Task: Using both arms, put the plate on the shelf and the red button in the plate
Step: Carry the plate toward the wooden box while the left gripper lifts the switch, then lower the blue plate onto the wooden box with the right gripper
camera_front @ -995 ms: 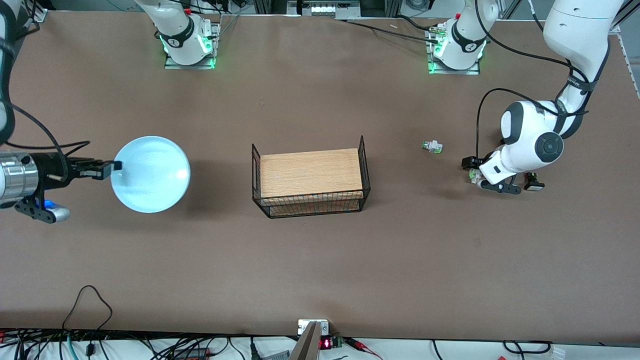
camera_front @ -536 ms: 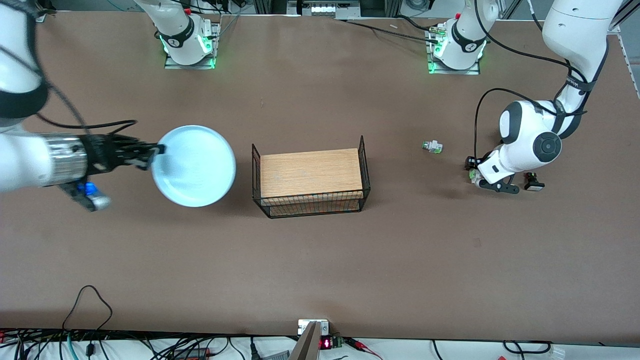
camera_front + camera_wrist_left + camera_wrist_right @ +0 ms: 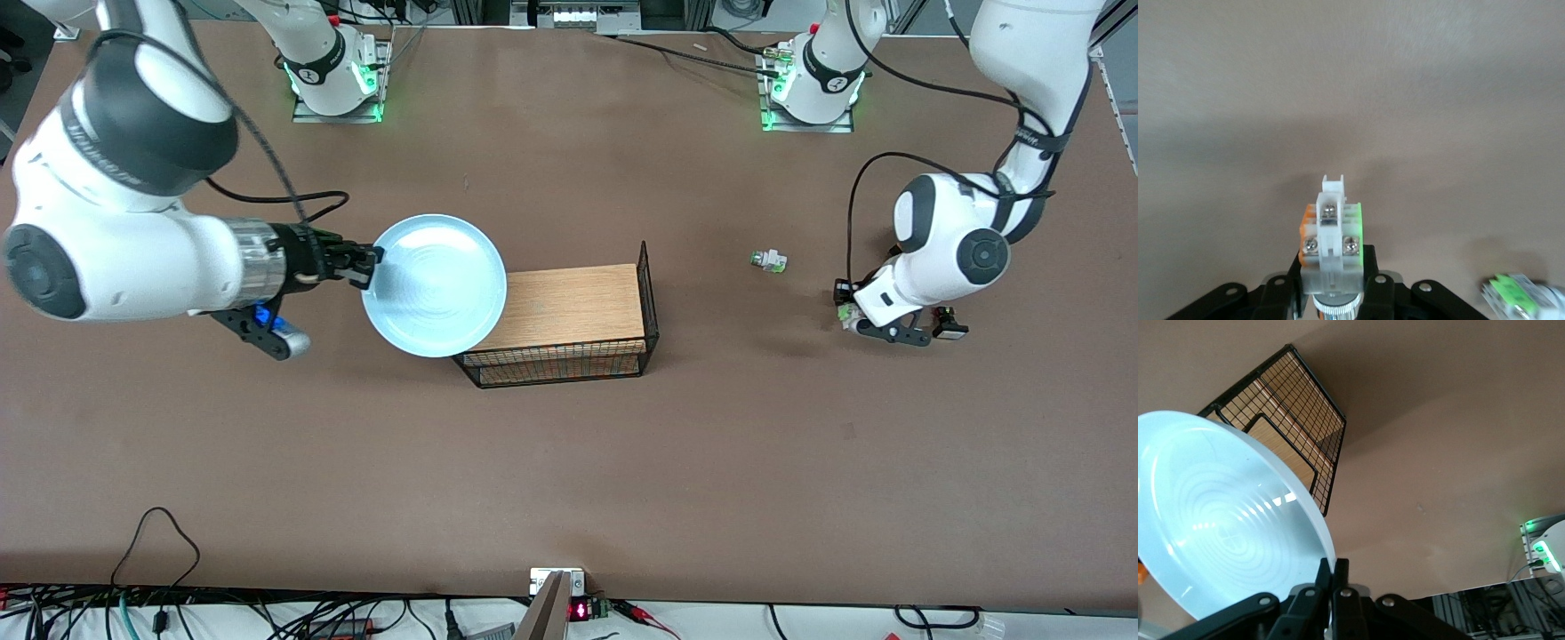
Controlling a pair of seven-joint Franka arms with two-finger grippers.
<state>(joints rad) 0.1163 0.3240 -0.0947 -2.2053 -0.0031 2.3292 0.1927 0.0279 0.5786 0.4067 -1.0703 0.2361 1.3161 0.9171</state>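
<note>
The plate [image 3: 434,285] looks like smooth, glossy pale-blue plastic or glazed ware, with faint concentric rings catching the light. Partly under it, the basket [image 3: 651,302] is thin black wire mesh around a matt, light wood-grain block [image 3: 569,307]. The counter [image 3: 569,462] is a matt brown, faintly textured sheet. The red button [image 3: 1333,250] has a whitish plastic body with green and orange plastic sides and shiny metal screws, held between matt black fingers [image 3: 1375,287].

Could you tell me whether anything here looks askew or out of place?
Nothing stands out. The right gripper holds the plate by its rim over the wire basket's end; the left gripper is shut on a button part.
</note>
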